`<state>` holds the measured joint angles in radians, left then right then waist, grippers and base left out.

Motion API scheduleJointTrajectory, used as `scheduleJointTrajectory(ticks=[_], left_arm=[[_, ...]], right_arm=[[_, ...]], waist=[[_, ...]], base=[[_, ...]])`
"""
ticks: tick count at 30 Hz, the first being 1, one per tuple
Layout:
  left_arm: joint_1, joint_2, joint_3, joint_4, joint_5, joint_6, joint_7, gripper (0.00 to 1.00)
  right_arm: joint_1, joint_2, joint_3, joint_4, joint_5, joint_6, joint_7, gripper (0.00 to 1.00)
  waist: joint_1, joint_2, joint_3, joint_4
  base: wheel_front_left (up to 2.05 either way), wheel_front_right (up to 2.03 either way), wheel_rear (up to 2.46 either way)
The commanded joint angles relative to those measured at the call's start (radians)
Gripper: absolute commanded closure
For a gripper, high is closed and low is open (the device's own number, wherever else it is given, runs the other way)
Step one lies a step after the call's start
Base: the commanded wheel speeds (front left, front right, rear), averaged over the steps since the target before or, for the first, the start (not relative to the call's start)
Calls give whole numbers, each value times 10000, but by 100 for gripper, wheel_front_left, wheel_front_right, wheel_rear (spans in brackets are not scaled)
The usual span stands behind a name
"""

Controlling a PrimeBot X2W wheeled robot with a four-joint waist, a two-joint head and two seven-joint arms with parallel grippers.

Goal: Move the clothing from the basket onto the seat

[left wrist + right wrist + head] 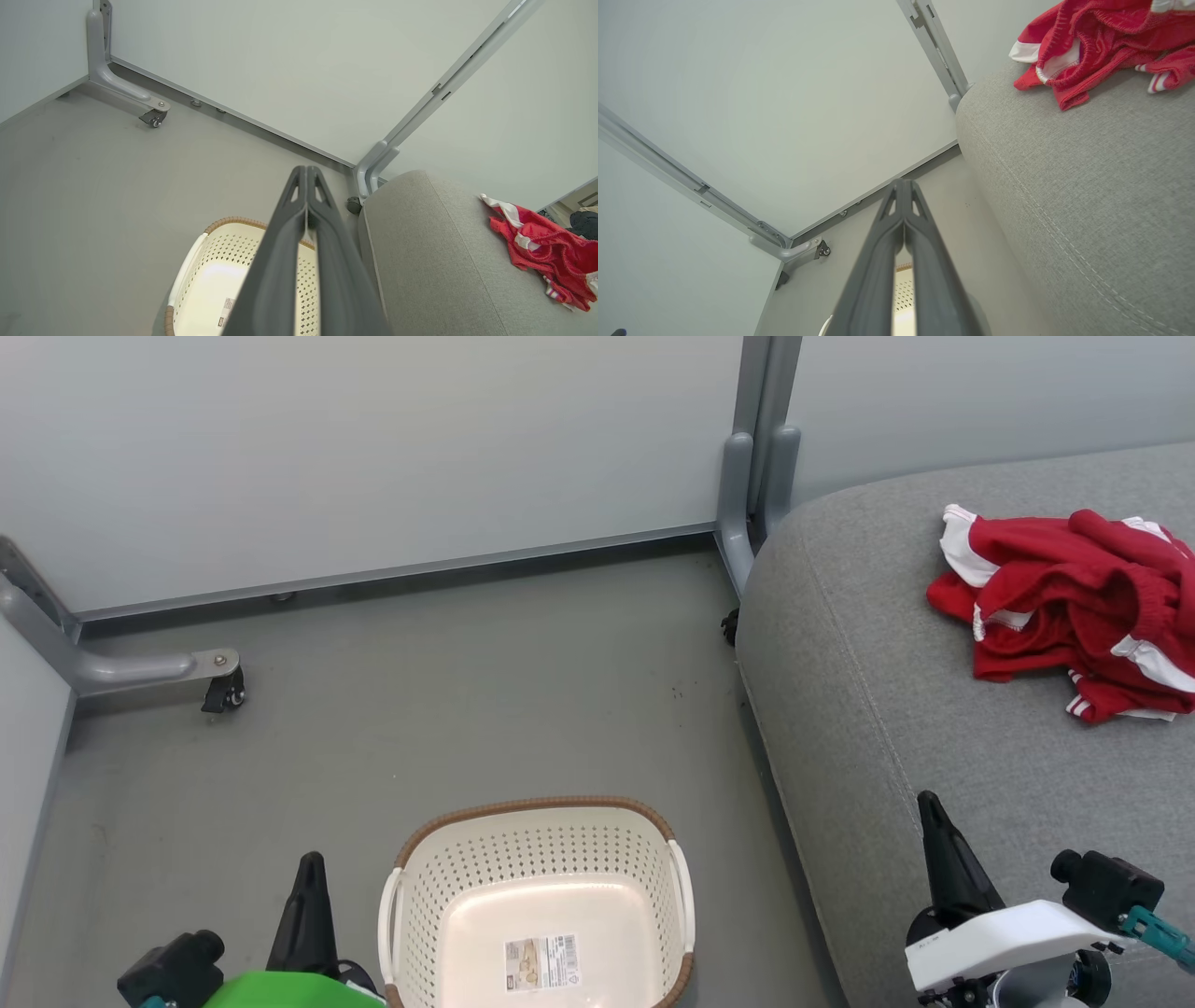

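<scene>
The red clothing point(1074, 611) with white trim lies bunched on the grey seat point(934, 709) at the right; it also appears as the clothing point(546, 247) on the seat point(434, 261) and the clothing point(1101, 42) on the seat point(1087, 186). The cream basket point(537, 840) stands on the floor left of the seat, with only a label on its bottom. My left gripper point(311, 863) is shut and holds nothing, just left of the basket point(210, 275). My right gripper point(929, 803) is shut and holds nothing, above the seat's front part. Their tips meet in the wrist views: left gripper point(306, 170), right gripper point(903, 183).
Pale partition panels close the space at the back and left. A grey panel foot with a castor point(222, 691) juts onto the floor at the left. A grey post point(756, 476) stands at the seat's back corner. Grey floor lies between the basket and the panels.
</scene>
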<state>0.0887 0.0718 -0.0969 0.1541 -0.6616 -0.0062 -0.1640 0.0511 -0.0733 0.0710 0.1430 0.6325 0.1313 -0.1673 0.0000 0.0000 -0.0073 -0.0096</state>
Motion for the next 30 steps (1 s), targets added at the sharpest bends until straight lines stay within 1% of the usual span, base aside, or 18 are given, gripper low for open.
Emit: scheduleJointTrajectory(ticks=[1,15,30], left_arm=[[-327,67,83,-75,-406,-84,53,100],[-678,134,349,99,-2437,-330,493,100],[-1005,169,627,265,-4244,-564,925,100]], right_arm=[[-273,-57,-73,-65,413,-1,81,100],[-558,-122,-282,143,2498,-2,521,100],[-810,-150,-513,339,4365,-2,953,100]], waist=[[0,0,1,2],[0,0,17,15],[0,0,33,30]], base=[[0,0,0],[0,0,0],[0,0,0]])
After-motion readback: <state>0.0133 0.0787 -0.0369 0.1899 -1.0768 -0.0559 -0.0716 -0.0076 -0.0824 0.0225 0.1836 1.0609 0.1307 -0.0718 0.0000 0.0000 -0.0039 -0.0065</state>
